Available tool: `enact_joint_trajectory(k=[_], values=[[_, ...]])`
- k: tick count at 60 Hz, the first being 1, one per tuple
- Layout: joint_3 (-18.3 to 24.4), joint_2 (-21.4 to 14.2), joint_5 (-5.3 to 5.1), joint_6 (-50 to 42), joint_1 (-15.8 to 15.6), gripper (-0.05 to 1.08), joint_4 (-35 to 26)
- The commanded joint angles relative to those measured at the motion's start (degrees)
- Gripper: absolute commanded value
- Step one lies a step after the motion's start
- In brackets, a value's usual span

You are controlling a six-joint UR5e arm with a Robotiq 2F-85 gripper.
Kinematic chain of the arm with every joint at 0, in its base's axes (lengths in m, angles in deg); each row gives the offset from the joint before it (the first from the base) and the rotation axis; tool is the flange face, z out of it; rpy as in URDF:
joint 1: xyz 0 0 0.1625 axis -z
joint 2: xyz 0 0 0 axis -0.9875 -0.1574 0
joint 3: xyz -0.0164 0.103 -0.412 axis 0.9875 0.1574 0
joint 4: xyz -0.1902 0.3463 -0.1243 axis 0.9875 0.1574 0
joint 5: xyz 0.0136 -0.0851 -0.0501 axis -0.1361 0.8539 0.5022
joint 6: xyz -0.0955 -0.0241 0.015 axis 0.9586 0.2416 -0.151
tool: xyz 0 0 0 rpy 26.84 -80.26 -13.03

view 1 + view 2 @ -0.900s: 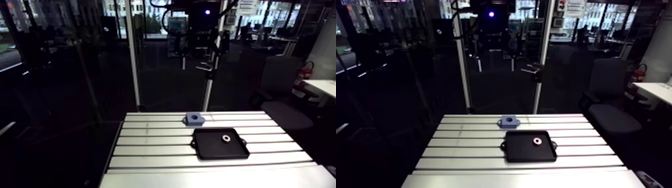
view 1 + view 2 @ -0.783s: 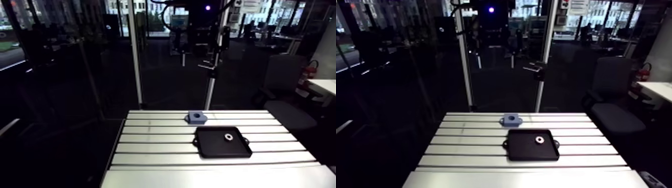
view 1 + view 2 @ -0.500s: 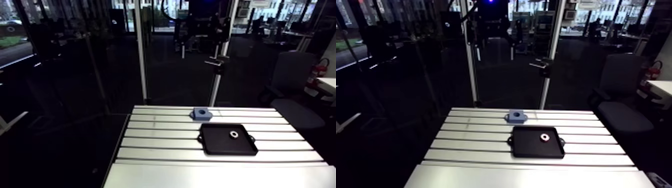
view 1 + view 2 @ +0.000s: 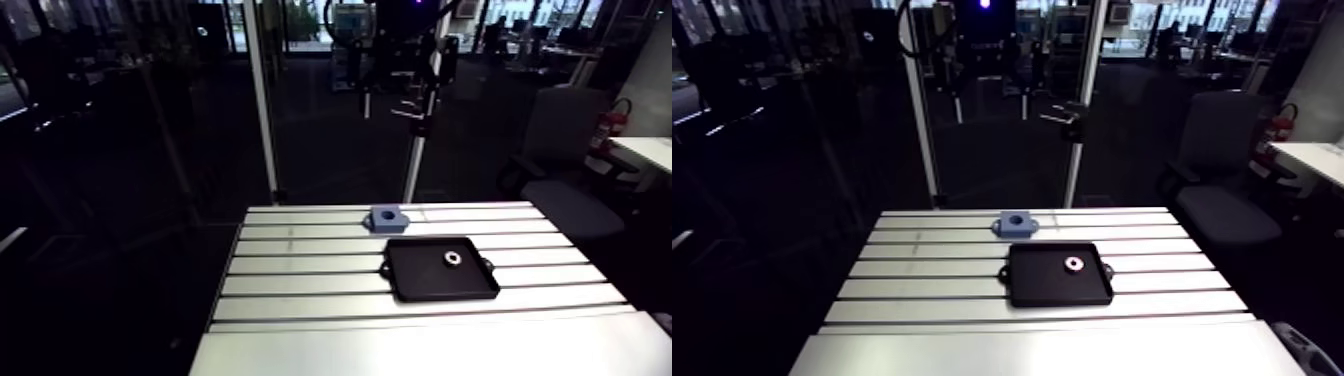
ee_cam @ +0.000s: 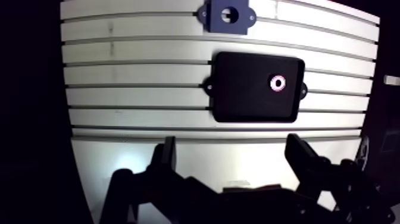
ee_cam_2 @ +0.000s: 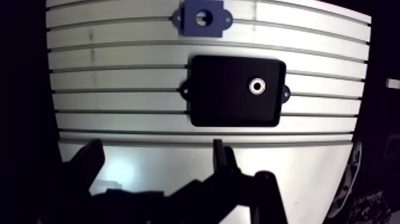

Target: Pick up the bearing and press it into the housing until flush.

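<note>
A small silver ring bearing (image 5: pixel 277 83) lies inside a black tray (image 5: pixel 238 98), toward the tray's right side. The blue housing (image 5: pixel 227 15), a block with a round bore and two side ears, sits on the table just beyond the tray. In the arm view the bearing (image 4: pixel 452 258) and the housing (image 4: pixel 388 217) stand apart from each other. My gripper (image 5: pixel 232 146) hangs high above the table's near edge, well short of the tray. Its fingers (image 5: pixel 166 156) are spread wide with nothing between them. The arm view shows the gripper.
The slotted aluminium table (image 4: pixel 300 290) runs wide to the left of the tray. A smooth plate strip (image 4: pixel 420 352) borders its near edge. Dark floor drops away on both sides of the table.
The whole arm view has shifted and tilted, so the camera moved. The tray, bearing and housing keep their places on the table.
</note>
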Motion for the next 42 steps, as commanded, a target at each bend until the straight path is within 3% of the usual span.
enact_joint_trajectory(k=[1, 6, 15, 42], values=[[-2.5, 1.6, 0.02, 5.2, 6.4, 0.01, 5.0], [-4.1, 2.4, -0.15, 7.5, 8.9, 0.01, 7.5], [-6.3, 4.8, 0.02, 12.7, 10.1, 0.01, 12.1], [-11.9, 8.6, -0.58, 13.1, 14.9, 0.01, 19.5]])
